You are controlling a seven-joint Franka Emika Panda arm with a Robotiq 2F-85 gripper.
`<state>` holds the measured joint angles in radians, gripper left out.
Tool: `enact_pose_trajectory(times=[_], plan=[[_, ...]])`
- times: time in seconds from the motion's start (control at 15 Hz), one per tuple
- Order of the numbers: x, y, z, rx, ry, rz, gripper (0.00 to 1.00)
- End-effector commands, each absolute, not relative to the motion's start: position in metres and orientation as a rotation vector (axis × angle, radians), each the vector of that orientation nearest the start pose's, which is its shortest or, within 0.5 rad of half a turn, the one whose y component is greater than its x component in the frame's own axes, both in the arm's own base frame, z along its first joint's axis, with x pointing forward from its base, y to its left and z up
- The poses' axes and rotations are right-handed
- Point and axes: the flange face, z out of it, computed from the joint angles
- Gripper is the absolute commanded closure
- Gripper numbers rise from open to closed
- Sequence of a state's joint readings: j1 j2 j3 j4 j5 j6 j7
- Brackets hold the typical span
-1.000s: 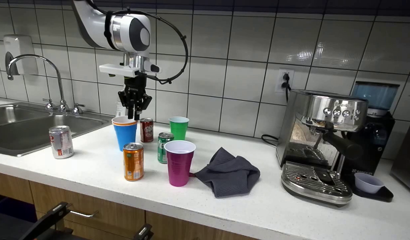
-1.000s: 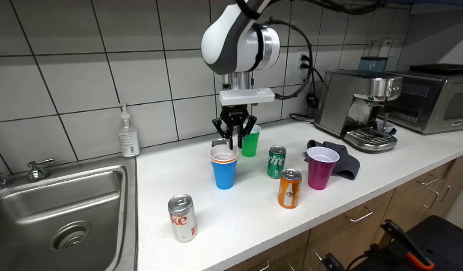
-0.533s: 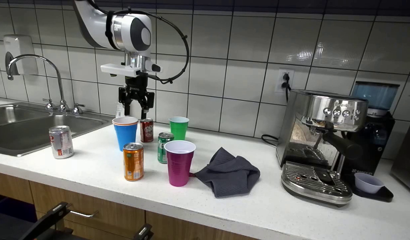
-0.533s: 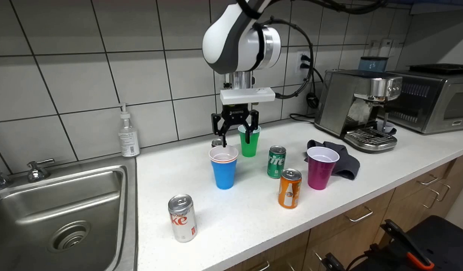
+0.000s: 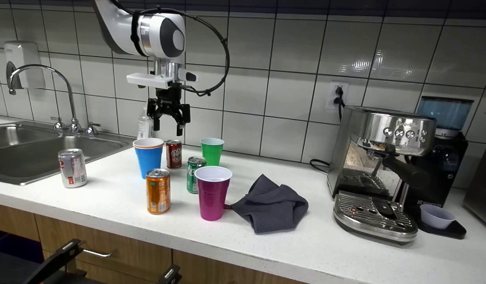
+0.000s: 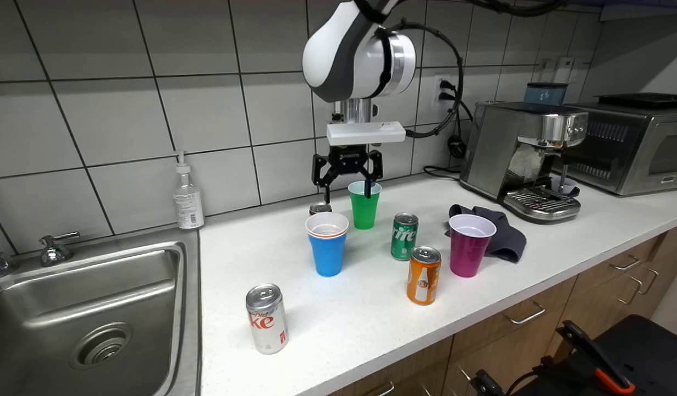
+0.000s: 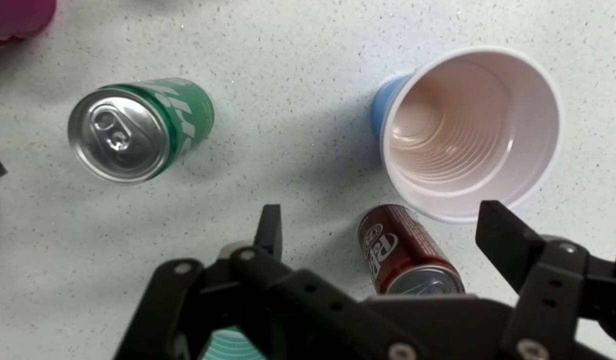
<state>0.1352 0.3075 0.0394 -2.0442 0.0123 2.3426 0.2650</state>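
Note:
My gripper (image 5: 168,132) hangs above the counter with its fingers wide apart and nothing between them; in an exterior view the gripper (image 6: 347,198) hangs above and behind the blue cup (image 6: 328,256). White and orange rims show nested inside that cup. In the wrist view the dark red can (image 7: 400,240) stands below, between the open fingers, its top partly hidden by the gripper body. Beside it is the white-lined cup opening (image 7: 473,135), one fingertip overlapping its rim in the picture. A green can (image 7: 185,112) and a partly hidden green cup (image 7: 232,346) lie further left.
An orange can (image 5: 158,193), a magenta cup (image 5: 213,197) and a dark cloth (image 5: 272,207) stand or lie toward the front. A silver can (image 6: 267,322) is near the sink (image 6: 187,308). A soap bottle (image 6: 188,203) and an espresso machine (image 6: 528,159) stand along the tiled wall.
My fingers have spread from close together, low over the blue cup's rim, to wide apart. The gripper has risen and shifted slightly right in both exterior views. Cups and cans stay put.

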Motion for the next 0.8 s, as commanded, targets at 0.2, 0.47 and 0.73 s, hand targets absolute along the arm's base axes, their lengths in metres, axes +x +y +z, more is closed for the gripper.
enact_pose_trajectory(times=[0.2,0.47,0.73], plan=[[0.601,0.077,0.302,-3.147,0.190,-0.070,0.00],[0.613,0.063,0.303,-3.157,0.225,-0.094,0.00],[0.607,0.060,0.301,-3.156,0.223,-0.087,0.00]])
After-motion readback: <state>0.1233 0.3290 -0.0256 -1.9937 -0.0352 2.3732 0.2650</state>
